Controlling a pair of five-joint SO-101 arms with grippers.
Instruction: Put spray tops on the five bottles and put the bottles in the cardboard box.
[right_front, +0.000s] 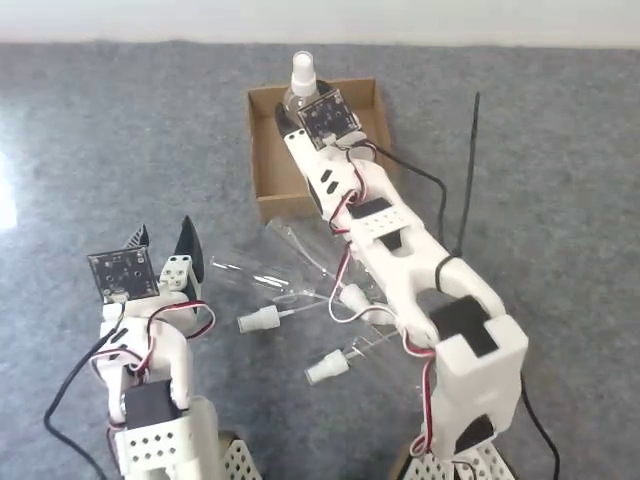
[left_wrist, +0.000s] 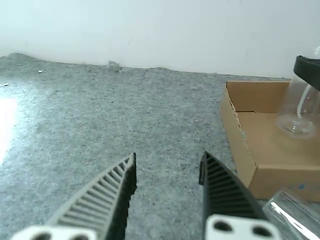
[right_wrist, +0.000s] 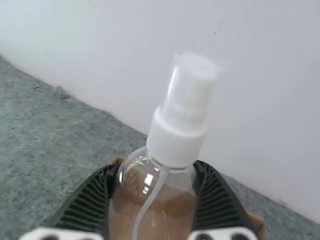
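Bottle (right_wrist: 150, 210) with its spray top (right_wrist: 182, 115) already fitted is upright inside the cardboard box (right_front: 262, 150), near the far wall. My right end effector (right_wrist: 156, 192) is clamped around its body. From the left wrist view its base looks to be at the box floor, though I cannot tell whether it is actually touching. I judge this to be the placing step for this bottle.

Next I would spread the fingers gently and lift straight up, so the bottle does not tip or get dragged against the box wall.

My left end effector (left_wrist: 169, 165) hangs with its fingers apart, holding nothing, well to the side of the box. More clear bottles (right_front: 290, 245) and loose spray tops (right_front: 258, 320) lie on the table (right_front: 520, 150) just in front of the box, so most of the job remains.
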